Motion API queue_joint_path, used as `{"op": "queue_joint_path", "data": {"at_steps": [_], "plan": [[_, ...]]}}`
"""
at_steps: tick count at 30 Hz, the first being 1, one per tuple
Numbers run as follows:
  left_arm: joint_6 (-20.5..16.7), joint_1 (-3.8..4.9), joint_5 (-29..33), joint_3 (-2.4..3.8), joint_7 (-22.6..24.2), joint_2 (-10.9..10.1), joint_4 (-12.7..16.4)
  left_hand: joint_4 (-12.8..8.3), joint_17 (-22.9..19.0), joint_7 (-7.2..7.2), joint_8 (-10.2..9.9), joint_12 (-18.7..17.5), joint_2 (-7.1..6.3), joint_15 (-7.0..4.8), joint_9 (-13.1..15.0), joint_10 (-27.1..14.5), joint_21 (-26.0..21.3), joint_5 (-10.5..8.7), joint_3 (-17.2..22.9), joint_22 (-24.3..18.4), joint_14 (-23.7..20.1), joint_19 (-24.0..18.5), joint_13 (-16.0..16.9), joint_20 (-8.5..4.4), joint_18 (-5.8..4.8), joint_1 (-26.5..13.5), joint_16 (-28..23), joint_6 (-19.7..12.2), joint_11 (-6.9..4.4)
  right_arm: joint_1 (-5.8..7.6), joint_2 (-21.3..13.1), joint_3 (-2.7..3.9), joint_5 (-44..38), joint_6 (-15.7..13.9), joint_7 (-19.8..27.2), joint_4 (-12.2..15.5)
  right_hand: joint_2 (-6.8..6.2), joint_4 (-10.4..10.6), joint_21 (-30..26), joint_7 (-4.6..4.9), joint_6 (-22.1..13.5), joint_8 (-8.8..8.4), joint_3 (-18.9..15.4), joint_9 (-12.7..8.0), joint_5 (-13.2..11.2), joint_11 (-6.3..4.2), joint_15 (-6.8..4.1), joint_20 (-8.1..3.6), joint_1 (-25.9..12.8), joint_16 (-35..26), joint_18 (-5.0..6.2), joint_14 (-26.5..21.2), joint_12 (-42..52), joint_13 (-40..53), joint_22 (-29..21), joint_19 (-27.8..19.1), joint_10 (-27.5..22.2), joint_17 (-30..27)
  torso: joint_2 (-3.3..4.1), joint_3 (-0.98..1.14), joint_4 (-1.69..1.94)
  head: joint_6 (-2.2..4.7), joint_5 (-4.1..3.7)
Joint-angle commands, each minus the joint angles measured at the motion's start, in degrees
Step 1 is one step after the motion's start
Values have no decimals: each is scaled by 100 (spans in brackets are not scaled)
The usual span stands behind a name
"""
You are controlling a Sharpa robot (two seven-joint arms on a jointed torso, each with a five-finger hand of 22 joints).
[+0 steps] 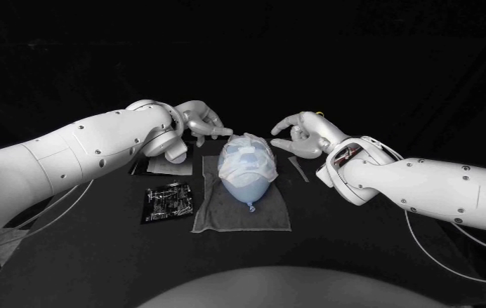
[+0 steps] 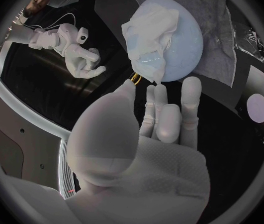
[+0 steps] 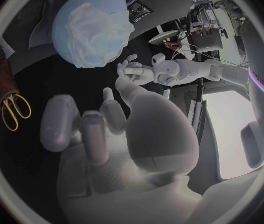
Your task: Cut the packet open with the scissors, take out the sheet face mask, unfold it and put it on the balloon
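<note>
The black surface (image 1: 91, 252) carries a grey cloth (image 1: 213, 213), lying between the two hands and nearer the robot. A black packet (image 1: 167, 203) lies beside the cloth on the left hand's (image 1: 203, 120) side. A pale strip (image 1: 300, 168) and yellow-handled scissors (image 3: 10, 109) lie near the right hand (image 1: 299, 131).

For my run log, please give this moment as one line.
sheet mask: crumpled on balloon | left hand: empty, near balloon | right hand: empty, near balloon | packet: beside grey cloth
</note>
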Motion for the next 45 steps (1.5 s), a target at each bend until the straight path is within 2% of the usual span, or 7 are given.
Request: {"op": "queue_joint_path", "data": {"at_steps": [1,6,18,29,45], "plan": [[294,8,-206,8,10,11,46,3,217,-14,-55,46,4,-8,-6,-46,43,-22,-51,73,94,59,35,-3,-27,72,33,19,-10,5,29,9,-514,-108,-14,-17,-1,4,29,7,58,-45,45,-15,-38,1,-32,-22,55,20,-88,559,26,3,865,93,53,1400,9,1,3,-8,-1],[328,7,-356,5,1,37,47,1,583,-8,-140,82,24,-13,-48,-88,86,-22,-96,139,235,108,71,-17,-37,92,59,2,-9,9,50,13,-544,-105,-67,-22,-1,3,29,6,62,-48,48,-18,-36,0,-33,-23,59,17,-88,557,28,4,865,94,55,1395,9,-4,-1,-29,4],[192,6,-586,-1,-175,114,-41,0,1051,-11,-195,152,56,-16,-84,-78,224,-22,-162,374,425,279,125,-31,-76,139,95,87,-7,16,53,18,-541,-89,-114,2,-8,1,25,6,65,-60,50,-28,-34,-1,-35,-26,63,16,-87,557,25,1,864,94,56,1394,9,-1,-5,-52,11],[382,6,-720,-35,-361,219,-157,-5,1196,-18,-212,168,63,-20,-94,-78,253,-21,-185,418,481,317,140,-36,-83,165,104,110,-12,20,55,22,-499,-84,-120,22,-8,1,25,6,65,-60,50,-28,-34,-1,-35,-26,63,16,-87,557,25,1,864,94,56,1394,10,3,-5,-81,3],[565,4,-742,-61,-358,304,-215,-5,1189,-90,-287,182,231,-67,-166,-86,310,-20,-145,509,489,376,172,-67,-96,342,110,291,-73,26,56,23,-468,-88,-147,18,-15,3,40,8,70,-76,52,-41,-32,0,-36,-28,64,22,-90,560,36,8,869,99,64,1401,10,0,-4,-110,0]]}}
